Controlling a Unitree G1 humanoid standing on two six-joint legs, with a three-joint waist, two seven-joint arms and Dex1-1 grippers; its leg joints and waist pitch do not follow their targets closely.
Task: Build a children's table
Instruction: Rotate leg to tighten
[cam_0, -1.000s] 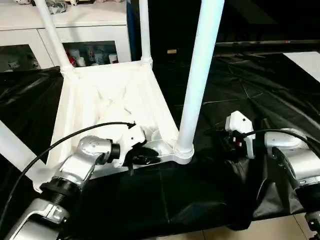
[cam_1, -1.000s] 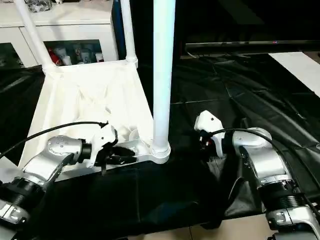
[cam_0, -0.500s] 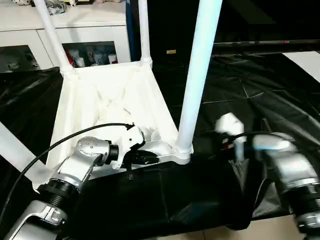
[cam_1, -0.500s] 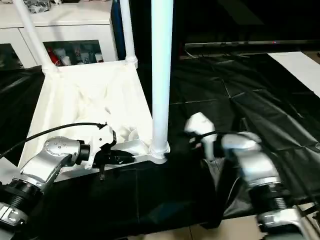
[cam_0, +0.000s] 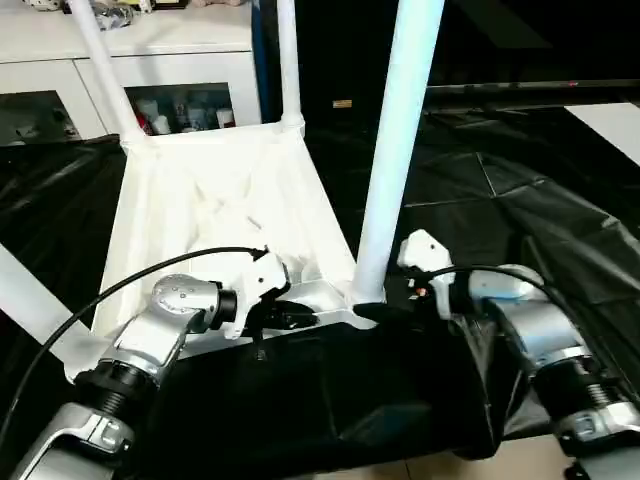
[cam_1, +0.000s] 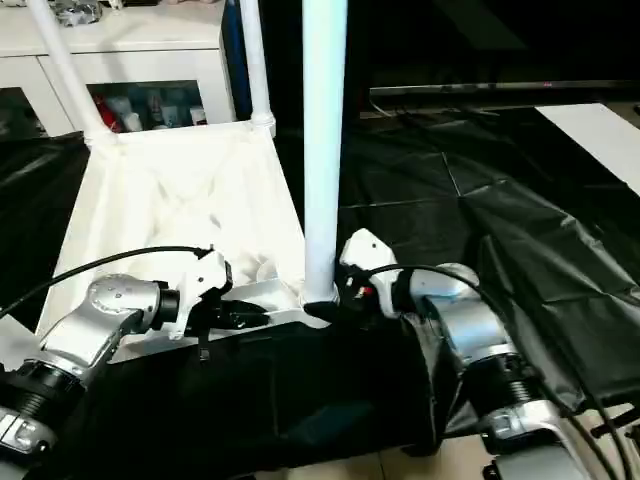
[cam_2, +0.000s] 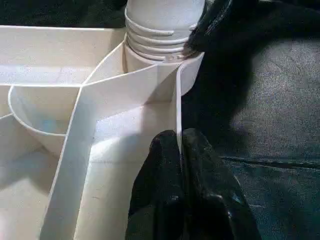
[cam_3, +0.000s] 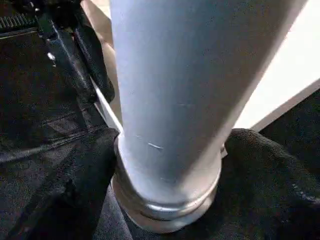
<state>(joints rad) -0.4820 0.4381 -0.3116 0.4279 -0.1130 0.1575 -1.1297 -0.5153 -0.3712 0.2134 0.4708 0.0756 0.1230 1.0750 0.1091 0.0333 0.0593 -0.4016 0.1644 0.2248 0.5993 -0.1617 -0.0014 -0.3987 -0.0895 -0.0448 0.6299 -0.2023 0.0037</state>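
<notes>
The white tabletop (cam_0: 200, 200) lies upside down on black sheeting, ribbed underside up, with white legs standing in its corner sockets. The near-right leg (cam_0: 395, 150) rises from the corner closest to me. My left gripper (cam_0: 300, 318) is shut on the tabletop's thin near rim (cam_2: 177, 100), one finger (cam_2: 160, 170) on each side of the wall, just left of that corner. My right gripper (cam_0: 372, 312) is at the ribbed base of the near-right leg (cam_3: 170, 125), its black fingers (cam_3: 70, 200) on both sides of the collar.
A white cabinet with glass doors (cam_0: 150, 60) stands behind the tabletop. Wrinkled black sheeting (cam_0: 520, 200) covers the work surface, with a dark bar (cam_0: 520, 90) across the back right. Further legs rise at the back left (cam_0: 100, 60), back right (cam_0: 288, 60) and near left (cam_0: 25, 300).
My right gripper has swung left from the open sheeting to the base of the near-right leg, its fingers open around it. The left gripper has stayed on the rim.
</notes>
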